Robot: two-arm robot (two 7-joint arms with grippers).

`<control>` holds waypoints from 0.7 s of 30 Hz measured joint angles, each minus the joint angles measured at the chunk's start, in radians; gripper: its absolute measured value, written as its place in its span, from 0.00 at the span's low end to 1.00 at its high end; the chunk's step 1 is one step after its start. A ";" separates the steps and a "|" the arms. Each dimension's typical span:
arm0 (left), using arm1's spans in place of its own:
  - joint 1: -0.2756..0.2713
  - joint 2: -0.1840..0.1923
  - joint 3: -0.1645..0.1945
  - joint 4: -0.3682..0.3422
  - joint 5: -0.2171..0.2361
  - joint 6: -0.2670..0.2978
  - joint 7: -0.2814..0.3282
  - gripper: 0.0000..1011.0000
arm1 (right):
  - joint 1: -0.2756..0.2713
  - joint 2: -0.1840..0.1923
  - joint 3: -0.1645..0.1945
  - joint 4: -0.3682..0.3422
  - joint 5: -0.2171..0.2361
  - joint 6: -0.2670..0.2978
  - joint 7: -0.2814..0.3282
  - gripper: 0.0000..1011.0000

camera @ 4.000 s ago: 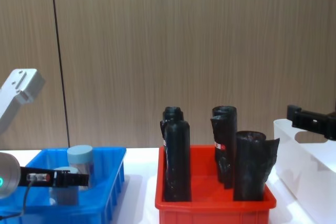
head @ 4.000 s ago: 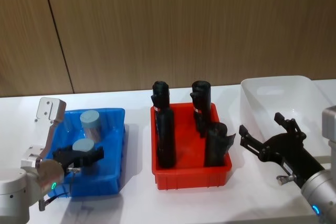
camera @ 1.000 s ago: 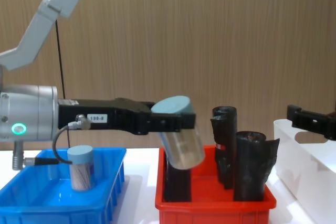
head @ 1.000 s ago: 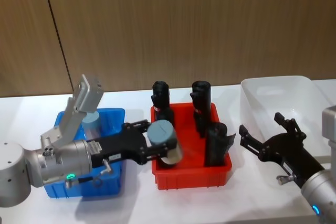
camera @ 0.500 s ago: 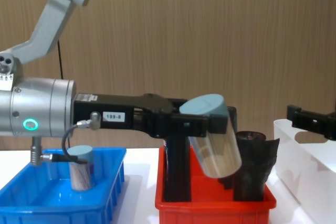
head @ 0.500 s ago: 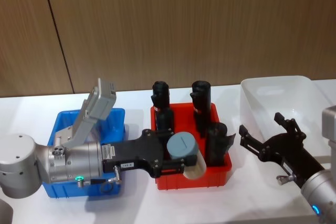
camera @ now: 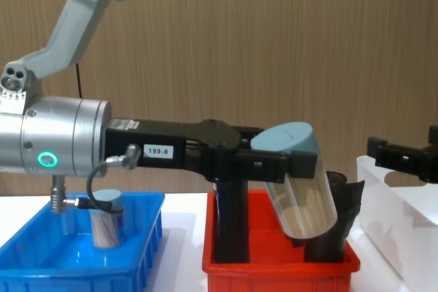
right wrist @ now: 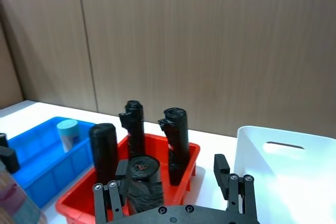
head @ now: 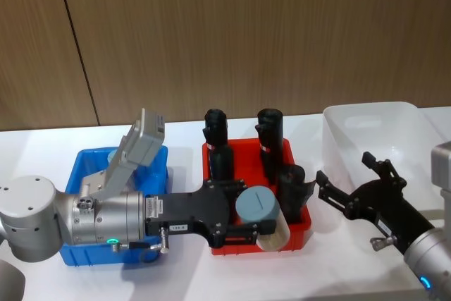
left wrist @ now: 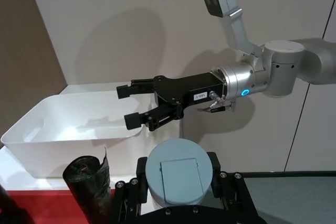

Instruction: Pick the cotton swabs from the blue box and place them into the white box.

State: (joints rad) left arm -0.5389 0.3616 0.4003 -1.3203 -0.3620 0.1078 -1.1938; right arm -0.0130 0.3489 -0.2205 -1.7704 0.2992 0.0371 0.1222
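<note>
My left gripper [head: 258, 219] is shut on one jar of cotton swabs [head: 262, 211], a clear jar with a pale-blue lid. It holds the jar tilted above the front right part of the red bin [camera: 274, 271]. The same jar [camera: 299, 186] hangs in front of the black rolls. A second jar [camera: 106, 220] stands in the blue box [camera: 41, 264] at the left. At the right, my right gripper [head: 343, 168] is open beside the near end of the white box [head: 373, 125]. It faces the held jar [left wrist: 178, 170] with nothing between its fingers.
Several tall black rolls [head: 270, 135] stand upright in the red bin [head: 208, 174] between the blue box [head: 88, 163] and the white box [camera: 397, 217]. A wood-panelled wall closes off the back of the white table.
The left gripper has lifted the jar out of the blue box and carried it right, over the red bin, and it is now higher. The right gripper has edged left.
</note>
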 joint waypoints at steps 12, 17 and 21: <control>-0.004 -0.002 0.005 -0.001 0.001 -0.005 -0.019 0.66 | 0.017 0.056 0.032 0.008 0.043 0.034 0.148 0.99; -0.005 -0.003 0.006 -0.001 0.002 -0.005 -0.022 0.66 | 0.024 0.078 0.045 0.022 0.053 0.039 0.196 0.99; -0.005 -0.003 0.006 -0.001 0.002 -0.006 -0.024 0.66 | 0.030 0.099 0.057 0.036 0.060 0.042 0.237 0.99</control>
State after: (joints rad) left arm -0.5437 0.3584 0.4065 -1.3212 -0.3601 0.1019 -1.2181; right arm 0.0172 0.4480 -0.1639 -1.7344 0.3597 0.0791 0.3591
